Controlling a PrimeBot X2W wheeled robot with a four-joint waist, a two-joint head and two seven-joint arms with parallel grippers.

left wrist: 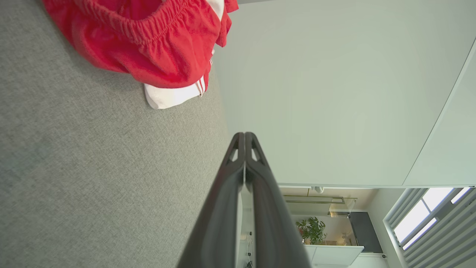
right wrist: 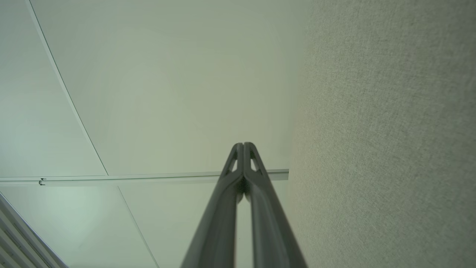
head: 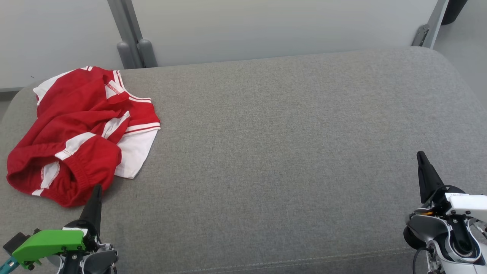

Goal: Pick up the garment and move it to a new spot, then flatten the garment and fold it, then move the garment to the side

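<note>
1. The garment (head: 81,133), red with white panels and stripes, lay crumpled in a heap at the far left corner of the grey fabric-covered worktop (head: 285,144). Its gathered elastic band (left wrist: 148,22) was bunched on the side nearest the robot, and a white hem (left wrist: 169,97) poked out from under the red cloth.
2. With the heap in that corner, most of the worktop was bare. That open stretch was probably the room meant for the new spot and for flattening.
3. The left gripper (head: 96,195) sat at the lower left, pointing at the near edge of the heap. In the left wrist view it was near the cloth but apart from it. Its fingers were pressed together and held nothing. As the nearer arm, it seemed placed to make the first pick.
4. The right gripper (head: 421,158) sat at the lower right, well apart from the garment. Its fingers were also pressed together and empty, apparently parked out of the way.
5. The pick-up looked not yet begun, and the jaws would have to part before any cloth could be taken.
6. No brand name or label could be read on the garment. Thin red stripes crossed the white hem. A small dark mark (right wrist: 42,181) on the wall panelling was too small to read.
</note>
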